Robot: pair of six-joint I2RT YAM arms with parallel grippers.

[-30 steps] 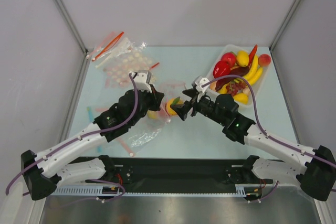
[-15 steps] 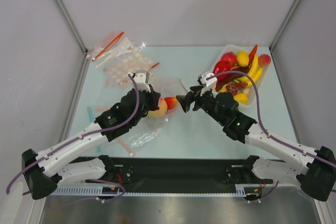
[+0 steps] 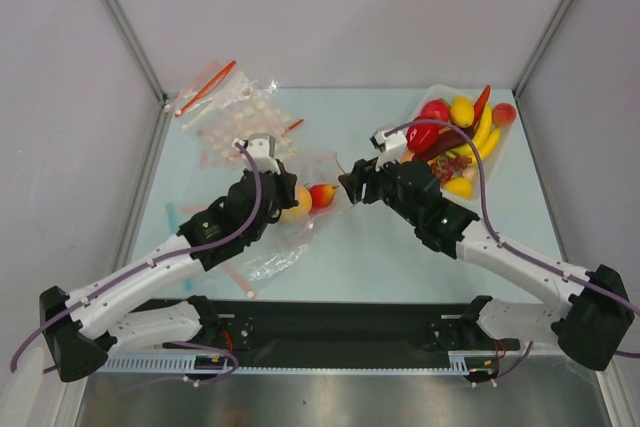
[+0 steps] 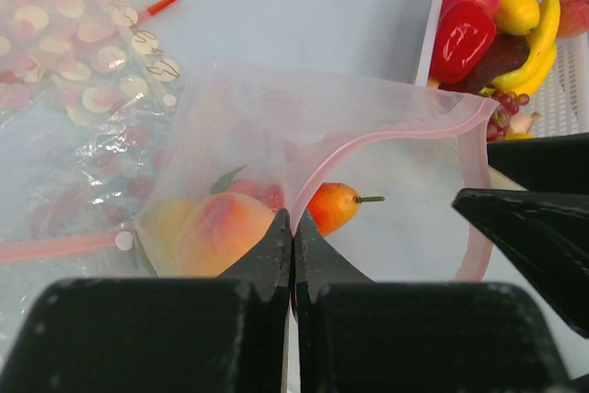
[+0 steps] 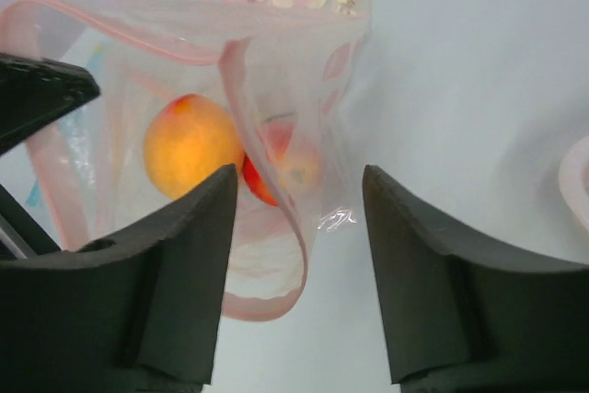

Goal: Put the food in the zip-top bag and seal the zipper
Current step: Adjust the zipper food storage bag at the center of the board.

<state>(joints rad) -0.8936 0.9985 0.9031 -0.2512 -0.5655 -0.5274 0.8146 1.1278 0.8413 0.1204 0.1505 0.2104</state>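
On the pale blue-green table (image 3: 380, 247), your left gripper (image 4: 293, 227) is clenched on the near rim of the zip-top bag (image 4: 405, 181). Your right gripper (image 5: 299, 181) stands with jaws apart astride the opposite fold of the bag's mouth, clamping nothing. Inside the bag you have an orange peach (image 4: 225, 227) with a smaller red-orange fruit (image 4: 331, 204) just beside it, and the pinkish-red zipper (image 4: 414, 129) gapes unsealed; farther off, the white tray (image 4: 433, 43) at right holds the rest of the food, a red pepper (image 4: 460, 39) among it, and the dotted bags (image 3: 235, 112) lie far left.
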